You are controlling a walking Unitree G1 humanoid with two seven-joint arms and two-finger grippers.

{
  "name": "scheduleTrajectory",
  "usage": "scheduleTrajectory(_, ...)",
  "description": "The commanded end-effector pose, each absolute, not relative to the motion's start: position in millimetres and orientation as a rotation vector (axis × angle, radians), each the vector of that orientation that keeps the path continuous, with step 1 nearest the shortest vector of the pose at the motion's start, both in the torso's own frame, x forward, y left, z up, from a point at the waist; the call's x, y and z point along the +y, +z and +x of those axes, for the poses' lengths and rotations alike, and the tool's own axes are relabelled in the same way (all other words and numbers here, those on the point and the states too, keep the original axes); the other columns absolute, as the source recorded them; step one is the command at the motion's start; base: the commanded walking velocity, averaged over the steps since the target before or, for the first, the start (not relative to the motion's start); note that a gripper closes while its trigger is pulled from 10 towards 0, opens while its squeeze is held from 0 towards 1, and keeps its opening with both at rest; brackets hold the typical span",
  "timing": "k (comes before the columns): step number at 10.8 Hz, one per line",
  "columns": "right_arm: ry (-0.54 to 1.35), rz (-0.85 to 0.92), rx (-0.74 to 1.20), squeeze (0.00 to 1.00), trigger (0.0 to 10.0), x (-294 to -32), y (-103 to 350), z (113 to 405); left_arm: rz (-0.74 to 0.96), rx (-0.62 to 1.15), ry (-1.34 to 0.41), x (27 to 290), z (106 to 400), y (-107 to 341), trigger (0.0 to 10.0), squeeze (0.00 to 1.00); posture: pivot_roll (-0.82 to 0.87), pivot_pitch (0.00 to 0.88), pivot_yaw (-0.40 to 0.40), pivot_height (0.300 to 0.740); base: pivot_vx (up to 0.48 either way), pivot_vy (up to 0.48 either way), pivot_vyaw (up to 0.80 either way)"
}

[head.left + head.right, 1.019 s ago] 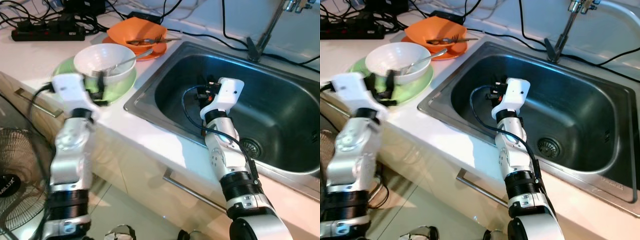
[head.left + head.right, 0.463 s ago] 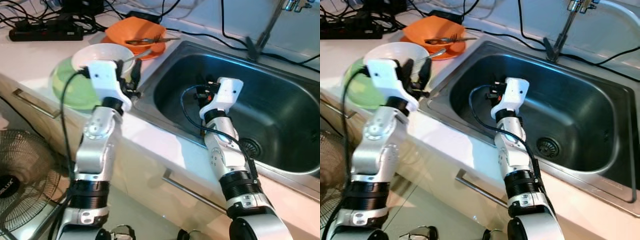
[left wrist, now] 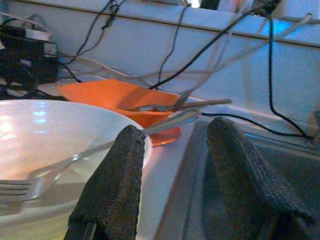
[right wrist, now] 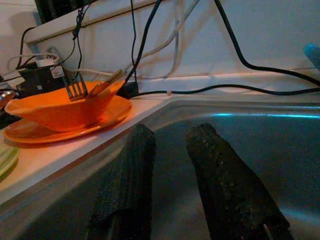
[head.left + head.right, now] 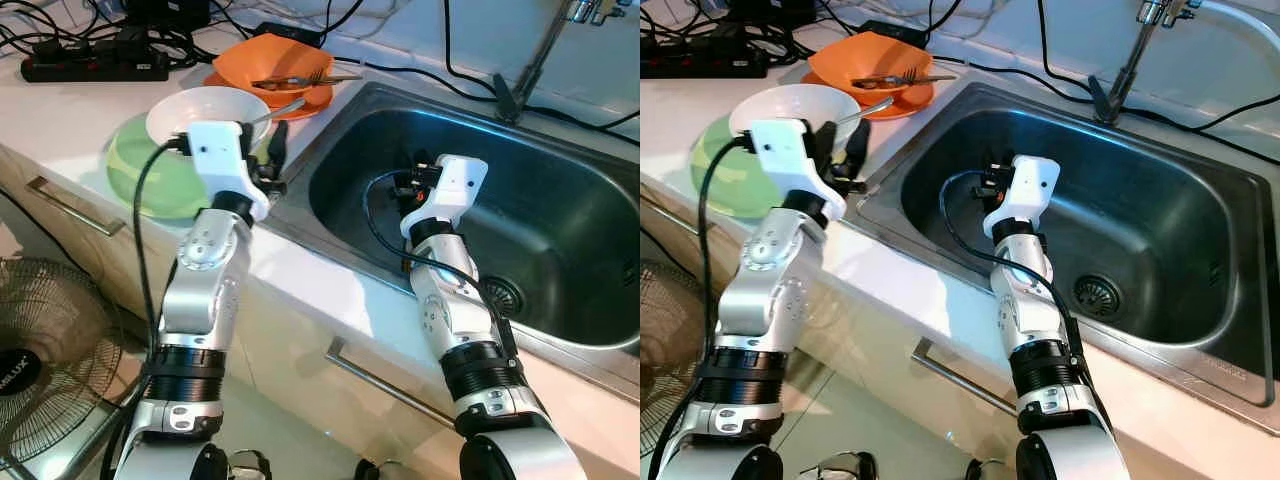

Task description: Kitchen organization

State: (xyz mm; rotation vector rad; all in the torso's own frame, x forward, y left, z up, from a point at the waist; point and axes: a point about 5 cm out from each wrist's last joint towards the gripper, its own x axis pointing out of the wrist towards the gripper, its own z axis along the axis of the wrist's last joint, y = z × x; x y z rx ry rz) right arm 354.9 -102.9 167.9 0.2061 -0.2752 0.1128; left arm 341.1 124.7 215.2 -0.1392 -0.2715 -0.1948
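Beside the sink (image 5: pixel 300 215), the left gripper (image 5: pixel 268 150), fingers spread, faces the white bowl (image 5: pixel 205 110), likely to grasp its rim; the right gripper (image 4: pixel 172 145), fingers parted and empty, waits over the basin.

Your left gripper (image 5: pixel 268 152) has swung from the near side of the white bowl (image 5: pixel 200 108) to its sink-side rim, fingers spread; the bowl and green plate (image 5: pixel 150 175) remain near the counter edge.

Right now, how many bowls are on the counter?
2: a white ceramic bowl with a fork in it on the green plate, and an orange plastic bowl on the orange plate behind it. None appears hidden.
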Motion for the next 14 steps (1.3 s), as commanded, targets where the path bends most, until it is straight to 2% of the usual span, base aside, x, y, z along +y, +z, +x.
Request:
scheduleTrajectory(1,0.087,0.203,-0.267,0.00,10.0,-109,163,354,-0.146,-0.263,-0.174,129,341,211,10.0,0.00,0.08,0.094,-0.028,0.740,0.000,0.000,0.00)
scheduleTrajectory(9,0.094,0.199,-0.263,0.00,10.0,-108,164,356,-0.155,-0.254,-0.072,155,332,208,10.0,0.00,0.09,0.103,-0.047,0.740,0.000,0.000,0.00)
scheduleTrajectory(14,0.104,0.201,-0.256,0.00,10.0,-107,164,356,-0.137,-0.231,0.063,192,319,203,10.0,0.00,0.10,0.113,-0.053,0.740,0.000,0.000,0.00)
